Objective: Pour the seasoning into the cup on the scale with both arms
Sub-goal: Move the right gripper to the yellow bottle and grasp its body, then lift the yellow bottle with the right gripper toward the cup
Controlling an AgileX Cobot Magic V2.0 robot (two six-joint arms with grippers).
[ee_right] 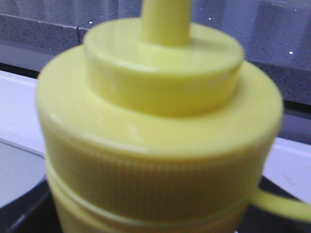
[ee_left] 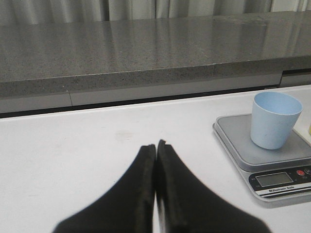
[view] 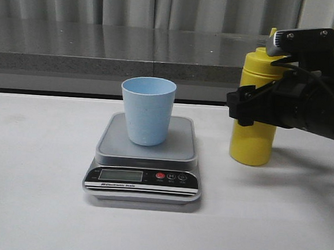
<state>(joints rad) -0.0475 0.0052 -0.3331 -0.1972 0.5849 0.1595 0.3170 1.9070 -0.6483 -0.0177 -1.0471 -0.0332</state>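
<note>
Front camera faces the table (view: pixel 34 195) level; left wrist shares the scale (ee_left: pixel 272 160); right wrist crowds the seasoning (ee_right: pixel 160 145).

The table (view: pixel 34 195) is white and smooth. A kitchen scale (view: pixel 142 184) sits on it near the middle. The scale has a grey square top, a black front, a small screen and a red button. A tall yellow squeeze bottle (view: pixel 251 143) stands on the table at 3 o'clock from the scale, near it but not touching. At 12 o'clock, along the far edge of the table, runs a grey speckled ledge (view: pixel 103 50).
</note>
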